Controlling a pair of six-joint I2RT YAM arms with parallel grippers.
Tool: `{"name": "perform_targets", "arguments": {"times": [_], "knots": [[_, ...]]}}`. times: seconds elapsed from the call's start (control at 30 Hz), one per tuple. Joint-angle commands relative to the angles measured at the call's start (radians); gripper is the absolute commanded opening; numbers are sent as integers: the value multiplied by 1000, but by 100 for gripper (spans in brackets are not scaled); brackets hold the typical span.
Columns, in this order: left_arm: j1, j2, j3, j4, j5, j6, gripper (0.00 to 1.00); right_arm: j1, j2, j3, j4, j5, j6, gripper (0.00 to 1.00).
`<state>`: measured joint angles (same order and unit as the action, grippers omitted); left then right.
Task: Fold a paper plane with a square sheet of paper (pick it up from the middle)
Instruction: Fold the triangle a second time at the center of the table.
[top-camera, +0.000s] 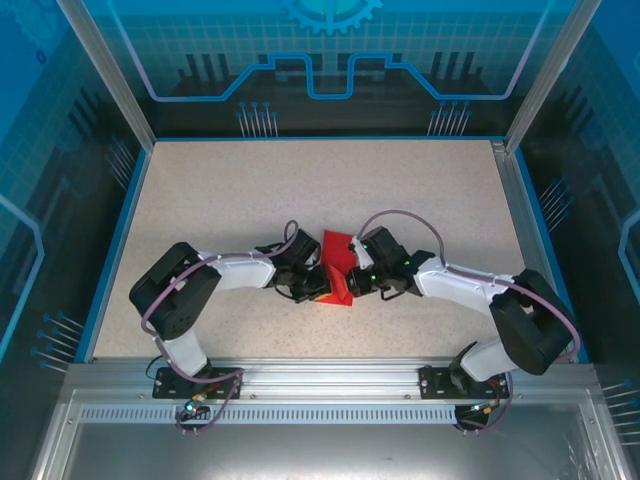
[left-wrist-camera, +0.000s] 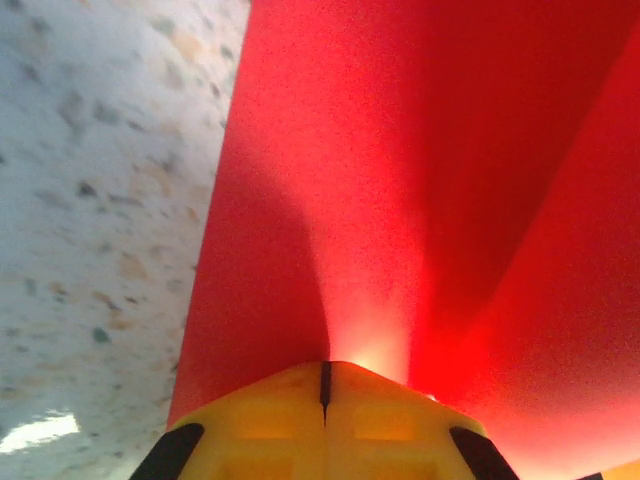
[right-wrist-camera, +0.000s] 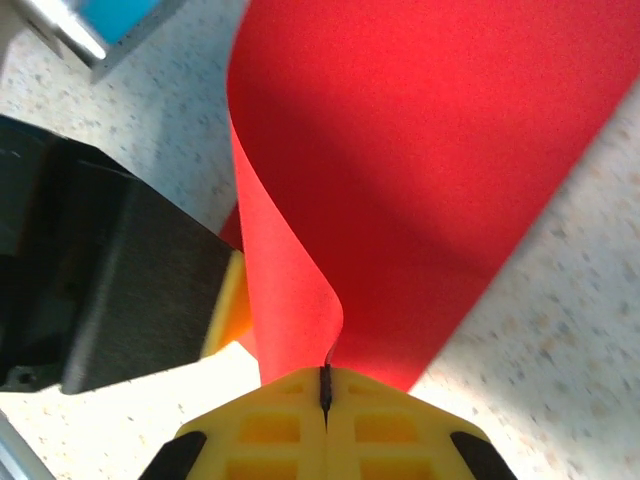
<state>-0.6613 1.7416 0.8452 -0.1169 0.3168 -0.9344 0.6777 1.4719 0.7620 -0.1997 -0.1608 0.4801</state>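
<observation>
While both arms (top-camera: 240, 270) meet over the table (top-camera: 250, 190), my left gripper (left-wrist-camera: 325, 392) is clamped on the red paper (left-wrist-camera: 400, 180), which spreads straight ahead of its yellow fingers (left-wrist-camera: 270, 420). My right gripper (right-wrist-camera: 325, 388) pinches the same sheet, which curls up ahead and to its left.
</observation>
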Motion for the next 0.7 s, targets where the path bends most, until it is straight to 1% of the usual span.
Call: {"name": "perform_targets", "arguments": {"times": [0.0, 0.13, 0.17, 0.27, 0.43, 0.67], "knots": [[33, 5, 11, -149, -105, 74, 0, -15, 53, 72, -6, -62, -32, 3], [43, 4, 47, -202, -131, 118, 0, -35, 118, 112, -30, -91, -53, 3], [44, 4, 50, -205, -136, 124, 0, -39, 133, 146, -35, -99, -58, 3], [45, -4, 50, -189, -133, 132, 3, -55, 176, 175, -42, -152, -78, 3], [45, -22, 51, -173, -131, 137, 4, -81, 236, 197, -45, -216, -109, 3], [46, -39, 51, -177, -139, 141, 5, -126, 258, 202, -52, -254, -143, 3]]}}
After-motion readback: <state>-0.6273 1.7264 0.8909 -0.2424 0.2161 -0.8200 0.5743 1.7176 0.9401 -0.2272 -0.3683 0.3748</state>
